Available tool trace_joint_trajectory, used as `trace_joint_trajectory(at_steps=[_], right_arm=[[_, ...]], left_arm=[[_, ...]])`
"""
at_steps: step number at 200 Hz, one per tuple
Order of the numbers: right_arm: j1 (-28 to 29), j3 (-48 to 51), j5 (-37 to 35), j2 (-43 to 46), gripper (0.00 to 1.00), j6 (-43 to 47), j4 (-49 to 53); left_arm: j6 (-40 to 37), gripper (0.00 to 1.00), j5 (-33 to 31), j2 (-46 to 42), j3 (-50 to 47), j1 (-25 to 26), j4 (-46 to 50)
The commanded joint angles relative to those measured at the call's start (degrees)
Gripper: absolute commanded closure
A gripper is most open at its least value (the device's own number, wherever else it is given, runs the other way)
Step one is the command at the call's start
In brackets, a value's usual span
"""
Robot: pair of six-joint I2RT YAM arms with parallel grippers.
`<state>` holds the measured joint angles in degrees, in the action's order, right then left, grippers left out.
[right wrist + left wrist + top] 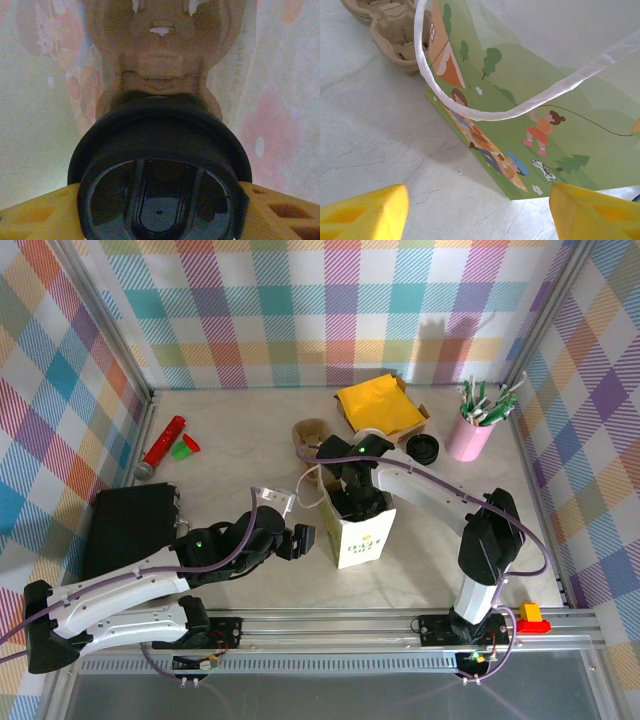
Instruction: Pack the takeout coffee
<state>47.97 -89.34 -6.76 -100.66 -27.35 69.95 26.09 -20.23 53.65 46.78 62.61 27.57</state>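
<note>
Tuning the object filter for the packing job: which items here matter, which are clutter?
Job: black-lidded takeout coffee cup, held by right gripper; white printed paper bag; brown cardboard carrier inside it.
Clutter: red cylinder, green cone, black flat box, yellow folded sheet, loose black lid, pink cup of sticks, second cardboard carrier.

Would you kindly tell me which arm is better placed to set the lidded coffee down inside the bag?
Right. The right gripper is inside the white bag, closed around the lidded takeout coffee. The left gripper hangs open outside, by the handle.
</note>
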Motion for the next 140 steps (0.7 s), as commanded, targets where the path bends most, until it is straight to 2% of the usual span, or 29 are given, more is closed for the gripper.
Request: trace_joint_trajectory(at_steps=[1, 140], right_arm=[[0.2, 1.4, 0.9, -0.7, 0.44, 0.5, -0.8], [0.2, 2.6, 1.1, -0.3, 0.44, 0.3, -1.6]], left_arm=[[0.5, 0.26, -0.9, -0.6, 0.8, 0.7, 1.1], [0.6, 0.26, -0.9, -0.6, 0.9, 0.7, 1.3]])
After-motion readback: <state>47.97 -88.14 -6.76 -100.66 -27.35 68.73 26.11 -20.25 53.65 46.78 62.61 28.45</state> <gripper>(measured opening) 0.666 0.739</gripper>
